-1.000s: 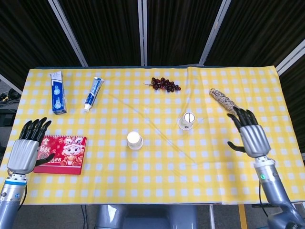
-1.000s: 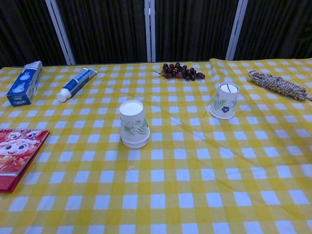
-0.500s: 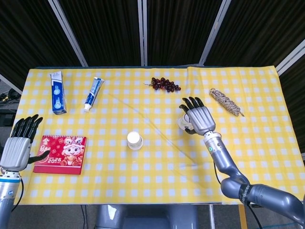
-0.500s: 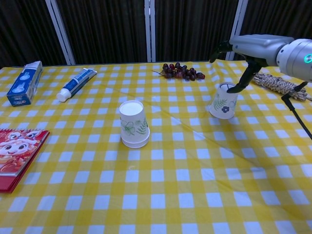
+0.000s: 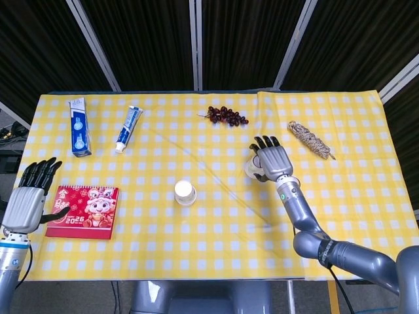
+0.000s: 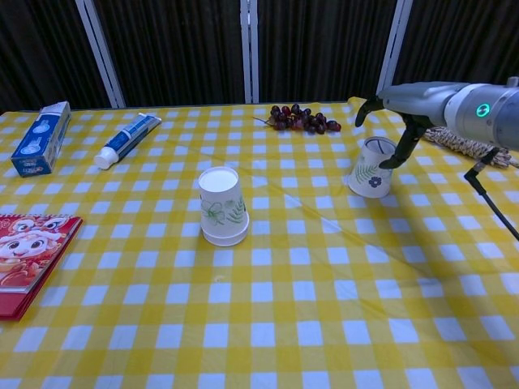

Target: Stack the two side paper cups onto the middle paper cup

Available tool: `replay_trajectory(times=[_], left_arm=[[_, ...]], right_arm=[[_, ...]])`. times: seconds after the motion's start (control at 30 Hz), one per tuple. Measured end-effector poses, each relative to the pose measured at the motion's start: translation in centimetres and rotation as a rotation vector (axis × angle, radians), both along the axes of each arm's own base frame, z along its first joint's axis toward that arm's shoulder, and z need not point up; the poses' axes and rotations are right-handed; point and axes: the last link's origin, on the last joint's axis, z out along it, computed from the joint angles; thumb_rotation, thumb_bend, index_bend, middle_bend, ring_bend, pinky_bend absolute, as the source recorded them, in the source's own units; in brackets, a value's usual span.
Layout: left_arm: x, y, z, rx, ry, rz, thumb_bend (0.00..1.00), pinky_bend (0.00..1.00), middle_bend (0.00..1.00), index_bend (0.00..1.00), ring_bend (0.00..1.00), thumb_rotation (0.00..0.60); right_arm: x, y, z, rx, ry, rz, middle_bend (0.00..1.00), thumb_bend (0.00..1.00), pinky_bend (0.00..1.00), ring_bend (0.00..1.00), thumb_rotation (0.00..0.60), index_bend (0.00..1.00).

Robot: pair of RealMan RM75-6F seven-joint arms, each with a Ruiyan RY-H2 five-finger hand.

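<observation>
Middle paper cup [image 6: 221, 206]: upside down on the yellow-checked counter [image 6: 268, 324], nearest of the cups in the chest view; white base up, green leaf print on its side. Nothing on top of it.
Right paper cup [image 6: 372, 167]: upside down, further back and to the right of the middle cup, well apart from it; tilted slightly, leaf and dark flower print showing. In the head view [image 5: 253, 167] it is partly hidden by the hand above it.
Right hand [image 5: 271, 159]: over the right paper cup, palm down, fingers spread and reaching past the cup top. In the chest view [image 6: 405, 101] the thumb hangs down just beside the cup's right edge; whether it touches cannot be told. Nothing held.
Left hand [image 5: 29, 196]: at the near left edge of the counter, fingers apart and extended, holding nothing; seen in the head view only.
Red booklet [image 6: 26, 255]: flat at near left, cartoon print, just beside the left hand.
Toothpaste tube [image 6: 127, 138]: lying flat, far left.
Blue carton [image 6: 40, 138]: lying flat, left of the tube.
Rope bundle [image 5: 311, 139]: far right, beyond the right hand.
Grapes [image 6: 301, 118]: dark bunch at the far centre edge.
</observation>
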Motion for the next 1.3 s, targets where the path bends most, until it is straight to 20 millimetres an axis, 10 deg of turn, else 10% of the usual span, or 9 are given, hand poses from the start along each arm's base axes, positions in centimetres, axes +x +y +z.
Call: replay_trajectory(times=[0.93, 1.3], left_arm=[[0.0, 0.3, -0.2, -0.004, -0.002, 0.005, 0.14, 0.00, 0.00, 0.00, 0.00, 0.600], [-0.2, 0.3, -0.3, 0.002, 0.017, 0.015, 0.14, 0.00, 0.00, 0.00, 0.00, 0.600]], right_arm=[[0.4, 0.5, -0.2, -0.064, -0.045, 0.028, 0.26, 0.27, 0.27, 0.14, 0.600, 0.44], [6.1, 3.4, 2.0, -0.042, -0.179, 0.180, 0.25, 0.27, 0.27, 0.14, 0.600, 0.44]])
